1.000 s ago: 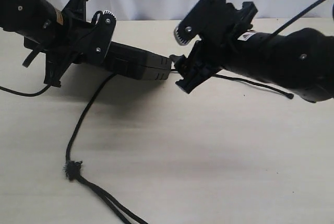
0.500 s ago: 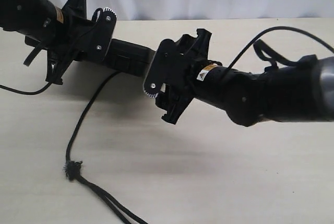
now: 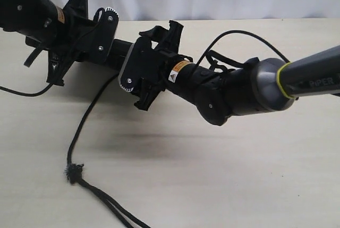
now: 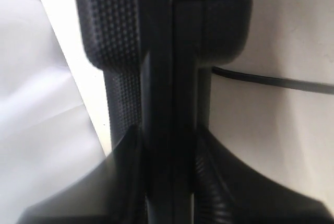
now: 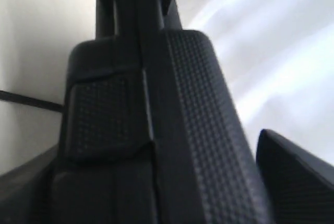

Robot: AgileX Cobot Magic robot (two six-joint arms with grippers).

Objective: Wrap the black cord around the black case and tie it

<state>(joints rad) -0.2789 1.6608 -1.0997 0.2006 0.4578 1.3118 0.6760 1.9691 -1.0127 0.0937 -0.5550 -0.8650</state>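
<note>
left pincer (image 3: pixel 98 47): clamped on one end of the black case (image 3: pixel 121 52), with a pad (image 4: pixel 122 182) pressed to each flat side in the left wrist view.
right pincer (image 3: pixel 141 63): reached across the middle, jaws apart and astride the case's other end; one finger (image 5: pixel 297 177) clear of the dotted lid, a bright gap between them.
black case: between the two pincers, by the far edge of the table (image 3: pixel 223 175), toward its far left corner; mostly hidden in the exterior view, edge-on in both wrist views.
black cord (image 3: pixel 85 119): out from under the case, slack across the table toward the near edge.
frayed knot (image 3: pixel 73 172): near the near left corner.
doubled strand (image 3: pixel 114 207): from the knot off over the near edge.
</note>
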